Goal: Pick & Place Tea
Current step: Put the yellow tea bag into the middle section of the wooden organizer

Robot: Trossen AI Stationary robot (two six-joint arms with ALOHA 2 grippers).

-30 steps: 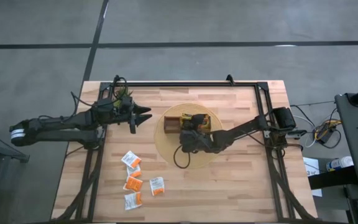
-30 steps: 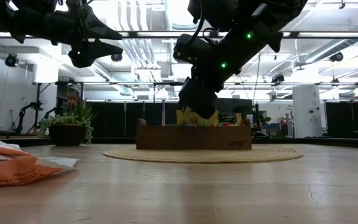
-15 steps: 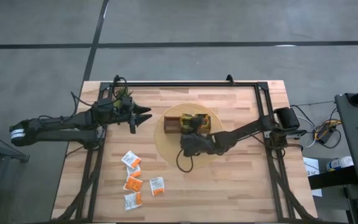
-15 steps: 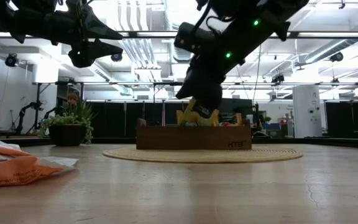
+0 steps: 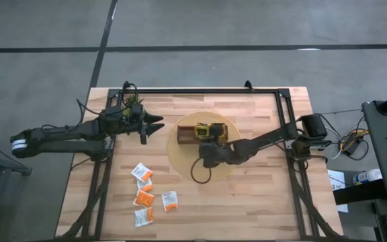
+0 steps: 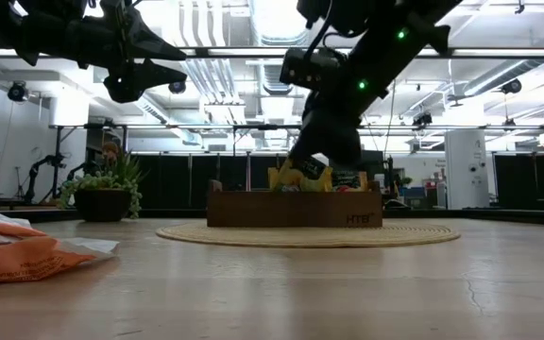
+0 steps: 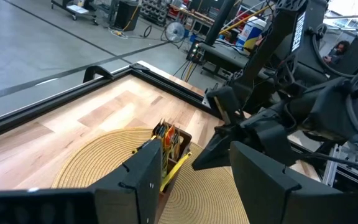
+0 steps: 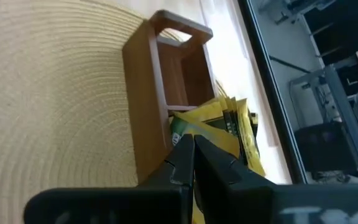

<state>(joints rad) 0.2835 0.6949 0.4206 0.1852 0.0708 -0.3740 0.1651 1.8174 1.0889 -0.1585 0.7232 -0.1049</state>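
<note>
Right gripper (image 5: 208, 138) down low over the brown wooden tray (image 5: 185, 132), in the middle of the table (image 5: 247, 202). Fingers pressed tight together, no gap between them. Tips right at the top edge of the yellow and dark green tea sachets (image 5: 213, 128) standing in the tray. Cannot tell whether one sachet is pinched between the tips or only touched.

In the right wrist view, the shut gripper (image 8: 191, 152) just beside the tray wall (image 8: 143, 93), with the yellow sachets (image 8: 229, 124) leaning together in one compartment and the end compartment next to it bare. In the low view, the same gripper (image 6: 312, 170) tilted above the tray (image 6: 291, 210), a bit of yellow showing under its tips.

Tray sitting on a round woven mat (image 5: 180, 158).

More tea lying loose on the table: a little bunch of orange and white-and-orange sachets (image 5: 144, 197) near the front left, well apart from the tray. Close to the low camera, flat on the wood (image 6: 26, 257).

Left gripper (image 5: 154, 125) waiting up in the air, beside the mat on the left, fingers partly open and holding nothing. Seen in its own wrist view too (image 7: 194, 174), pointing toward the tray.

Small green potted plant (image 5: 134, 102) at the back left of the table, close by the left arm.
</note>
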